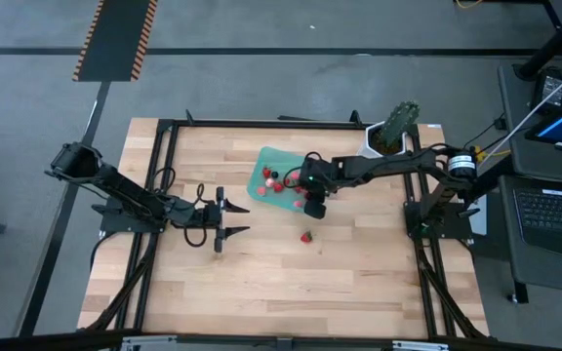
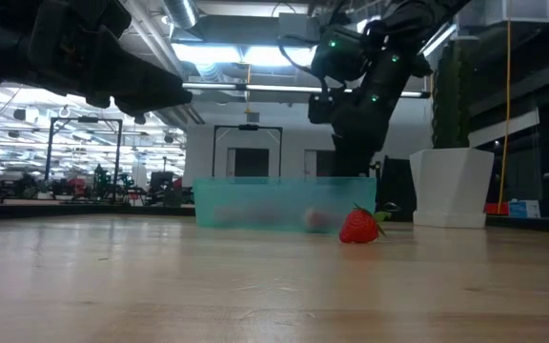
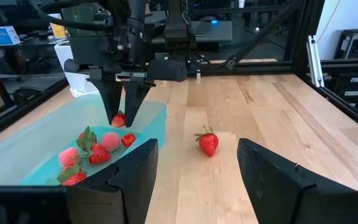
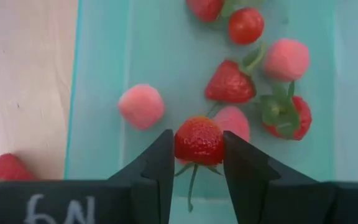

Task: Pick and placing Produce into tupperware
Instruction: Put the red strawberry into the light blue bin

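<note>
The teal tupperware [image 1: 267,162] lies at the table's far middle with several red and pale pink berries [image 4: 230,84] on its floor. My right gripper [image 4: 197,155] hangs over the container's near right part, shut on a red strawberry [image 4: 199,140]. Another red strawberry [image 1: 306,236] rests on the wood just near of the container, also seen in the low view [image 2: 358,227] and the left wrist view [image 3: 208,142]. My left gripper [image 1: 234,218] stands open at the table's left middle, pointing toward the loose strawberry, nothing between its fingers. My right gripper pinches the strawberry by its two sides [image 4: 180,142] between the free ends of its fingers [image 3: 114,102]. The fingers come from above, slanting down. The berry hangs clear above the tupperware's floor, its green stalk [image 4: 191,182] pointing up.
A green cactus-like plant [image 1: 398,122] in a white pot [image 2: 451,186] stands at the table's far right corner. A black metal frame [image 1: 164,175] runs along the table's sides. Bare wood lies across the near half.
</note>
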